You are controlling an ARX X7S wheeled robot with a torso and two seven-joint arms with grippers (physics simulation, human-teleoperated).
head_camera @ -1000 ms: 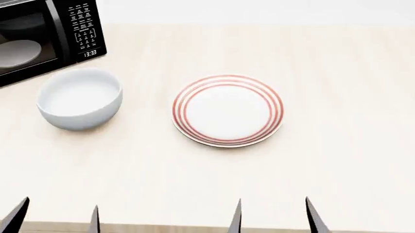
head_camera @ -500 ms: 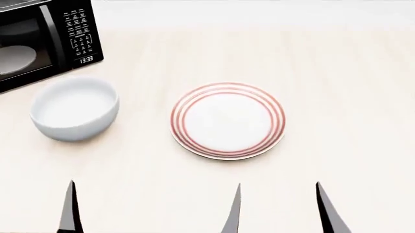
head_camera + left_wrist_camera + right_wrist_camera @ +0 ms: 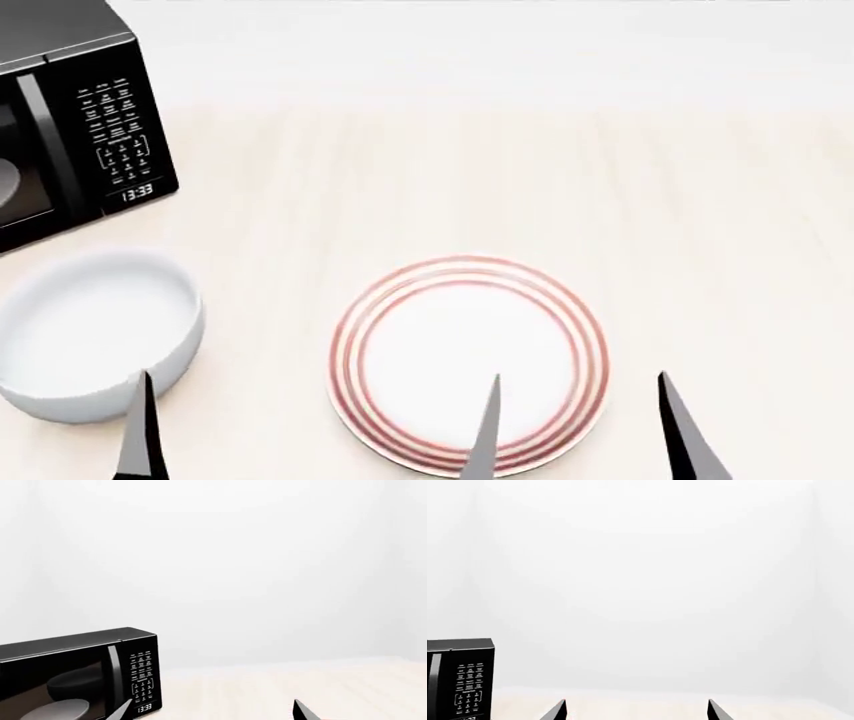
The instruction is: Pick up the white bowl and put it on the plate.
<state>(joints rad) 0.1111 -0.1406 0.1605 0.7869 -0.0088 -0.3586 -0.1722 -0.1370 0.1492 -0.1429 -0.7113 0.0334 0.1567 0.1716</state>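
Approach step, by the look of it: nothing gripped, white bowl (image 3: 96,333) not yet touched.

White bowl sitting upright on the counter (image 3: 534,170), well to the left of the plate (image 3: 467,362), bare counter between the two. Just in front of the microwave (image 3: 74,120), which stands behind and left of the plate.

Left gripper (image 3: 212,711) low at the near edge, one fingertip (image 3: 140,430) overlapping the bowl's near wall in the head view; contact or mere overlap, cannot tell. Second finger out of that frame. Left wrist view: two tips set well apart, jaws spread, nothing between them. Bowl not visible there, only microwave and wall.

Right gripper (image 3: 581,425) near the plate's front edge, one tip crossing the plate's rim in the head view, the other just off to its right. Jaws spread, empty.

Next move, as judged: left arm forward and down, jaws straddling the bowl's thin rim, one finger inside and one outside, then close. Wall rounded and glossy, so likely slippery; a deep bite over the rim looks safer than a shallow pinch.

Containers:
- White bowl: empty, interior plain.
- Plate: bare, red rings unobstructed, nothing resting on it.
- Microwave: door shut, a pale dish (image 3: 57,711) dimly seen through the glass.
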